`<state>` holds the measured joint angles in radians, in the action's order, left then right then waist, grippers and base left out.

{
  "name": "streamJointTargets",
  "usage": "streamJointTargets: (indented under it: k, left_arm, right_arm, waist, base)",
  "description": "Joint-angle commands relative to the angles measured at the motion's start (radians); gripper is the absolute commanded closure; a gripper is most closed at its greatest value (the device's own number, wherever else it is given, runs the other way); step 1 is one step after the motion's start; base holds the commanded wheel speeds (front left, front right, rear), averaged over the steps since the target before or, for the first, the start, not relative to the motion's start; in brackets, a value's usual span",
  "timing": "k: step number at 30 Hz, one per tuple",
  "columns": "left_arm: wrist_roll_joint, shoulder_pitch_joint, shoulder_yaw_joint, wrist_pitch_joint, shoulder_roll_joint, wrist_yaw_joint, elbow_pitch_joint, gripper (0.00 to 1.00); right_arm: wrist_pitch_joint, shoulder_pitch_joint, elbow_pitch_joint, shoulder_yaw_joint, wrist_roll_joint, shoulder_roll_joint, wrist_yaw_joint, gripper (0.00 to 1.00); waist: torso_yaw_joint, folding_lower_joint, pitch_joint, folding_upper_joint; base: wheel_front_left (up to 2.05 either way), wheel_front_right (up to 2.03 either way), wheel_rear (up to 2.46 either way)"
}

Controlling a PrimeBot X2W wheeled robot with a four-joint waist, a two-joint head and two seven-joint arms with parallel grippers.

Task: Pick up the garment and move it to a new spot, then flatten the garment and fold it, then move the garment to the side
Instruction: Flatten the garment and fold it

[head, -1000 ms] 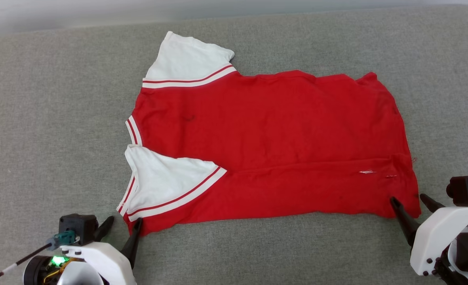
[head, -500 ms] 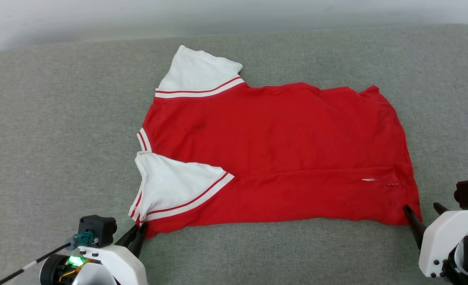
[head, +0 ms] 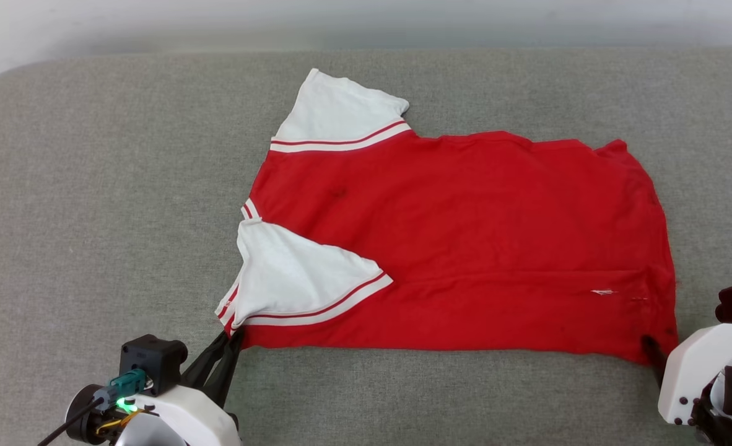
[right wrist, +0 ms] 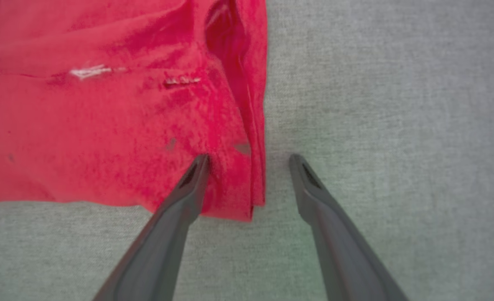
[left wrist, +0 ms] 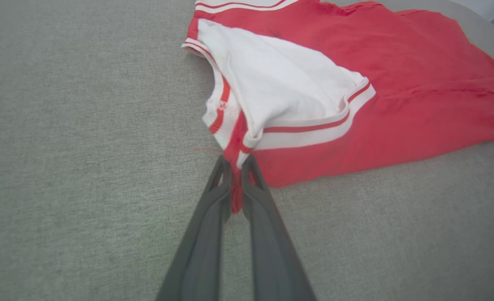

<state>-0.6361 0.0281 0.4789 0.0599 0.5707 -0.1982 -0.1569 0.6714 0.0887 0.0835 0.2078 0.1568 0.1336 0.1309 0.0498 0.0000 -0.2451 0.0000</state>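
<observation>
Step, likely: start of fold. Red jersey-style garment with short white sleeves (head: 465,229) lies spread mid grey fabric-covered surface (head: 93,186), collar left, hem right. Left claw (left wrist: 235,165) clenched on near-left striped trim. Right claw (right wrist: 251,158) spread, straddling near-right hem corner, not gripping. Next: right pinches corner, then both draw garment a little closer and let go.

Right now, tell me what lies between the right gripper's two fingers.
A red corner of the garment, then a strip of bare grey surface, in the right wrist view.

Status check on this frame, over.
Left gripper shut on garment at sleeve corner. Right gripper open, fingers straddling hem corner. Garment flat on grey cushion, near sleeve folded in. Nothing blocking.
</observation>
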Motion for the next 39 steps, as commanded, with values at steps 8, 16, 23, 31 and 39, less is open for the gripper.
streamJointTargets:
  k: [8, 16, 23, 31, 39]
  left_arm:
    - [0.005, 0.01, 0.006, 0.008, 0.014, 0.005, 0.006, 1.0]
    - [0.002, -0.004, 0.01, 0.013, 0.037, 0.013, 0.051, 1.0]
    - [-0.01, -0.089, 0.015, 0.012, 0.06, -0.002, 0.053, 1.0]
    - [-0.042, -0.193, 0.028, 0.036, 0.078, -0.025, 0.027, 1.0]
    - [-0.048, -0.181, 0.061, 0.048, 0.058, 0.001, 0.076, 1.0]
  right_arm:
    - [-0.003, 0.002, 0.105, -0.028, 0.007, -0.028, 0.0, 0.0]
    - [-0.023, 0.009, 0.137, -0.032, 0.029, -0.007, -0.001, 1.0]
    - [-0.003, -0.028, 0.054, -0.026, 0.053, 0.054, -0.001, 1.0]
    - [0.097, -0.138, -0.094, -0.012, 0.087, 0.098, -0.001, 1.0]
    - [0.15, -0.188, -0.109, 0.001, 0.086, 0.084, -0.001, 1.0]
  waist:
    - [0.016, 0.0, -0.03, 0.0]
    - [0.008, 0.0, 0.007, 0.0]
    - [-0.015, 0.0, 0.081, 0.0]
    - [-0.025, 0.0, 0.11, 0.0]
    - [-0.024, 0.0, 0.099, 0.0]
  base:
    - [0.0, 0.0, 0.0]
    - [0.0, 0.0, 0.0]
    - [0.0, 0.0, 0.0]
    - [0.0, 0.0, 0.0]
    - [0.0, 0.0, 0.0]
